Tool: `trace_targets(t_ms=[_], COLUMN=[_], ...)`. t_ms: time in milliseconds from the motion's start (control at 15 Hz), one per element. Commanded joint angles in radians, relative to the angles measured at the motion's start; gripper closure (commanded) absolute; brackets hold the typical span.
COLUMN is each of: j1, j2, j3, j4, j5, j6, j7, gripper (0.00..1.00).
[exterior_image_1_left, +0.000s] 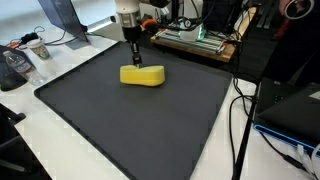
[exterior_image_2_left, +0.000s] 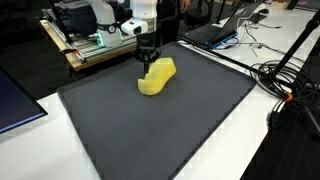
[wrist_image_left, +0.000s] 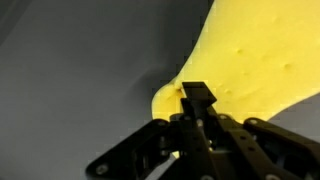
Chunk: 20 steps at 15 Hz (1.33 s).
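Observation:
A yellow sponge (exterior_image_1_left: 142, 76) lies on a dark grey mat (exterior_image_1_left: 120, 120) and shows in both exterior views (exterior_image_2_left: 157, 77). My gripper (exterior_image_1_left: 134, 61) comes straight down onto the sponge's far end (exterior_image_2_left: 148, 64). In the wrist view the black fingers (wrist_image_left: 197, 97) are pressed together at the sponge's rounded edge (wrist_image_left: 250, 60), pinching it. The sponge still rests on the mat (wrist_image_left: 70, 70).
A wooden frame with electronics (exterior_image_1_left: 195, 42) stands behind the mat. Cables (exterior_image_1_left: 240, 110) run along the mat's side on the white table, and more cables (exterior_image_2_left: 285, 75) lie beside it. A laptop (exterior_image_2_left: 215, 30) and a cup (exterior_image_1_left: 40, 48) sit near the edges.

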Motion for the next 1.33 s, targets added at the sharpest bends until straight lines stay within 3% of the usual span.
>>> trace_targets(t_ms=[0,1267], j1=[0.02,-0.003], j2=[0.065,-0.108], j3=[-0.024,-0.06], j4=[-0.001,0.012], j5=[-0.015,-0.113], j6=[-0.001,-0.141], j7=[0.0,0.029], gripper=[0.97,0.97])
